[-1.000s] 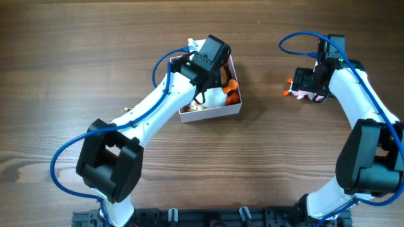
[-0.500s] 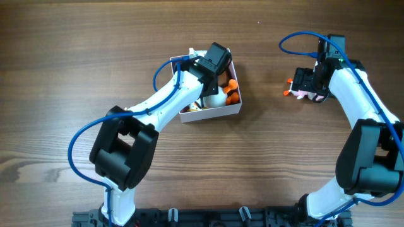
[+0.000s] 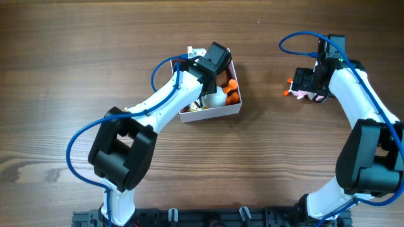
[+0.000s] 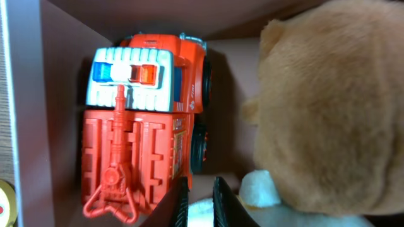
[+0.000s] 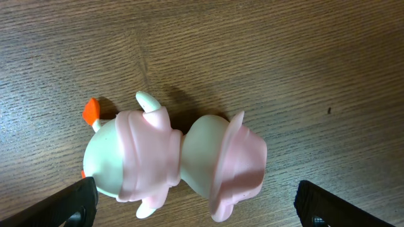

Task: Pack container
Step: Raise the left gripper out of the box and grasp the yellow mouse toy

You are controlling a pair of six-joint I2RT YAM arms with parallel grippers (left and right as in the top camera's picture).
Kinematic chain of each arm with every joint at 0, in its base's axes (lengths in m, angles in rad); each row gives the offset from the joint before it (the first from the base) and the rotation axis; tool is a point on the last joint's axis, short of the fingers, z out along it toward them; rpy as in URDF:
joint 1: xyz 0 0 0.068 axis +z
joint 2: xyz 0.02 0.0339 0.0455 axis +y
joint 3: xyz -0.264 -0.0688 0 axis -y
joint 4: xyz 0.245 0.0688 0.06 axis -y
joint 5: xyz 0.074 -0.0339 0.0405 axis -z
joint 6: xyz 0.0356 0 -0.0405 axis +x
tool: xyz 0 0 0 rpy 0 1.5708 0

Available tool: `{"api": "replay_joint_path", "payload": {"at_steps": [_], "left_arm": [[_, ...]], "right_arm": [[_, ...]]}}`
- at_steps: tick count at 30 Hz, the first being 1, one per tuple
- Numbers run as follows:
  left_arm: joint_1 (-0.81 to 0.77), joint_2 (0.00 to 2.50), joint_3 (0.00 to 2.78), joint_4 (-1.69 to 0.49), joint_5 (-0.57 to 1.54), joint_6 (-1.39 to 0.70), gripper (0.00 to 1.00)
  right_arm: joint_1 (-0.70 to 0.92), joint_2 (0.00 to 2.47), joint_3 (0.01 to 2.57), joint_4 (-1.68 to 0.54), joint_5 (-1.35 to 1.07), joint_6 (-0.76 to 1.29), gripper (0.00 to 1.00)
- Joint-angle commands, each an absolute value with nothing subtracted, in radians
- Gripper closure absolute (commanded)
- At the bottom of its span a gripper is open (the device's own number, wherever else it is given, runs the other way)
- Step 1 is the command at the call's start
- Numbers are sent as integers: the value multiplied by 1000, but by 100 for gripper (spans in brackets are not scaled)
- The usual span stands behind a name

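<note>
The container (image 3: 211,114) is a square white box with a pink inside, at the table's middle. My left gripper (image 3: 216,70) reaches down into its middle. In the left wrist view the fingers (image 4: 180,205) stand almost together with nothing between them, by a red toy fire truck (image 4: 145,120) along the pink wall (image 4: 60,94) and a brown plush toy (image 4: 334,107). My right gripper (image 3: 307,86) is open wide over a white duck toy in a pink dress and hat (image 5: 177,161) that lies on its side on the table, between the fingers (image 5: 79,202).
Orange toy parts (image 3: 232,93) and a white toy (image 3: 214,99) also lie in the container. A small white piece (image 3: 191,50) of my left gripper sits at the container's far left corner. Wood table (image 3: 76,57) all around; both arms' blue cables arch above them.
My left arm has swung and its gripper has shifted deeper into the container. The right arm and the duck toy have not moved.
</note>
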State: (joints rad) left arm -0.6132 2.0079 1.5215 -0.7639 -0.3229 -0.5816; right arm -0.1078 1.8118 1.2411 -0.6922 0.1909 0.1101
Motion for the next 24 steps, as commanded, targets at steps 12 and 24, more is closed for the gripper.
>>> {"api": "replay_joint_path", "payload": {"at_steps": [12, 24], "left_arm": [[-431, 1737, 1536, -1190, -408, -671, 57], [-150, 1737, 1357, -1144, -118, -319, 46]], "right_arm": [[-107, 1794, 1237, -687, 185, 105, 0], [-107, 1794, 1237, -687, 185, 105, 0]]}}
